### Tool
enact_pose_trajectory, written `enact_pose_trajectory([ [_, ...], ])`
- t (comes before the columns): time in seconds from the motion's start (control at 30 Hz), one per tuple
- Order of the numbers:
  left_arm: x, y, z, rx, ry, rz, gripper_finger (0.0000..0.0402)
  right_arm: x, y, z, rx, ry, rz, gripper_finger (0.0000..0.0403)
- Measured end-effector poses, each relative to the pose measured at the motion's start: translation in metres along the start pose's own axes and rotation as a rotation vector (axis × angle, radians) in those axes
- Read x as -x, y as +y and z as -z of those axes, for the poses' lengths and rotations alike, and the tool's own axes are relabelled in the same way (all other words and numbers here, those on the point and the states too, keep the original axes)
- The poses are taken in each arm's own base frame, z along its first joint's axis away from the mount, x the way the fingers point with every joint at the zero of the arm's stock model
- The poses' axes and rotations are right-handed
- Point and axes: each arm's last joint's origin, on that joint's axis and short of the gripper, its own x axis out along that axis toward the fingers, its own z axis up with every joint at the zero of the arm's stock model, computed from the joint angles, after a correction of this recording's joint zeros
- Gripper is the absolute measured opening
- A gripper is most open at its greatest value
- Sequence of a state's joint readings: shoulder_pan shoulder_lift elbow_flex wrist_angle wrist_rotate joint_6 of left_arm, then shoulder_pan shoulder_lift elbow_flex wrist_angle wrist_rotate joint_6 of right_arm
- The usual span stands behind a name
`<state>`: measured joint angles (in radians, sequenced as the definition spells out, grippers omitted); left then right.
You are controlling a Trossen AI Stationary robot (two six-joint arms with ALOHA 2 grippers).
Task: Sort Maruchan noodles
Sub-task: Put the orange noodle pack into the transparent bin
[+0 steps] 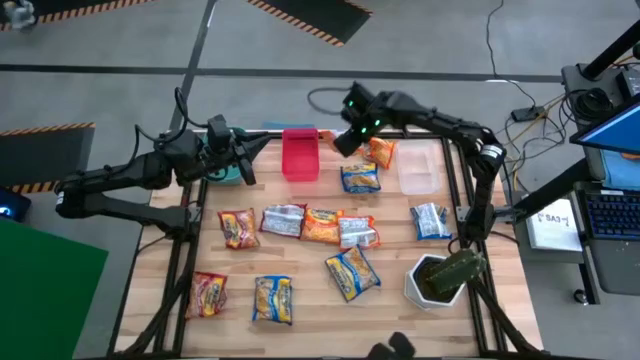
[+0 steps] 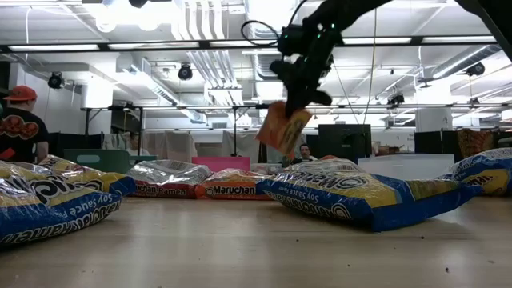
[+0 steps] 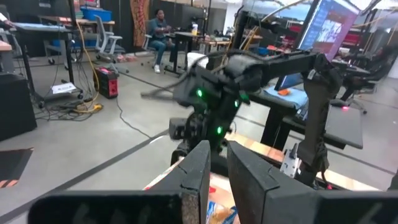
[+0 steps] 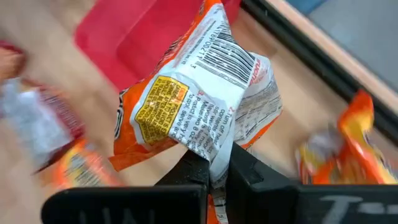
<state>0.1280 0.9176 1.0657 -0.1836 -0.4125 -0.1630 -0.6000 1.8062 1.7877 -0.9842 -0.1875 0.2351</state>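
At the far left edge of the table, the left gripper is held beside the teal bin, its fingers nearly together on nothing. The pink bin is set just right of it. Above the far middle, an orange Maruchan packet is pinched by the right gripper and hung clear of the tabletop; the other packets are spread across the wooden table.

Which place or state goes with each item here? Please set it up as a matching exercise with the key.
Things:
1. right gripper
2. left gripper
3. white pot
4. pink bin

Places or states:
A. near right corner of the table, holding a plant
B. shut on an orange packet, lifted off the table
C. far edge, left of the clear bin
D. empty, by the table's far left edge

Pairs: 1-B, 2-D, 3-A, 4-C
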Motion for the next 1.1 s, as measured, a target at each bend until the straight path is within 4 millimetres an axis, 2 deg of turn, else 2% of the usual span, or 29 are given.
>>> enact_pose_trajectory([
  [0.13,0.000,0.000,-0.003,-0.010,-0.027,0.004,0.0039,0.045,-0.011,-0.008,-0.054,0.056,-0.025,0.0009],
  [0.27,0.000,0.000,-0.003,-0.011,-0.028,0.004,0.0039,0.085,-0.024,-0.007,-0.067,0.119,-0.014,0.0009],
  [0.37,0.000,-0.001,-0.003,-0.011,-0.029,0.004,0.0039,0.106,-0.036,-0.002,-0.001,0.173,0.000,0.0009],
  [0.43,0.000,-0.001,-0.003,-0.013,-0.029,0.004,0.0039,0.114,-0.040,-0.001,0.016,0.141,-0.007,0.0009],
  [0.63,0.000,-0.001,-0.003,-0.019,-0.029,0.005,0.0039,0.131,-0.055,0.005,-0.141,0.114,-0.026,0.0009],
  [0.83,0.000,-0.001,-0.003,-0.018,-0.029,0.007,0.0039,0.141,-0.059,0.019,-0.100,0.114,-0.019,0.0009],
  [1.1,0.000,-0.001,-0.003,-0.019,-0.028,0.007,0.0039,0.129,-0.064,0.056,-0.127,0.231,-0.007,0.0009],
])
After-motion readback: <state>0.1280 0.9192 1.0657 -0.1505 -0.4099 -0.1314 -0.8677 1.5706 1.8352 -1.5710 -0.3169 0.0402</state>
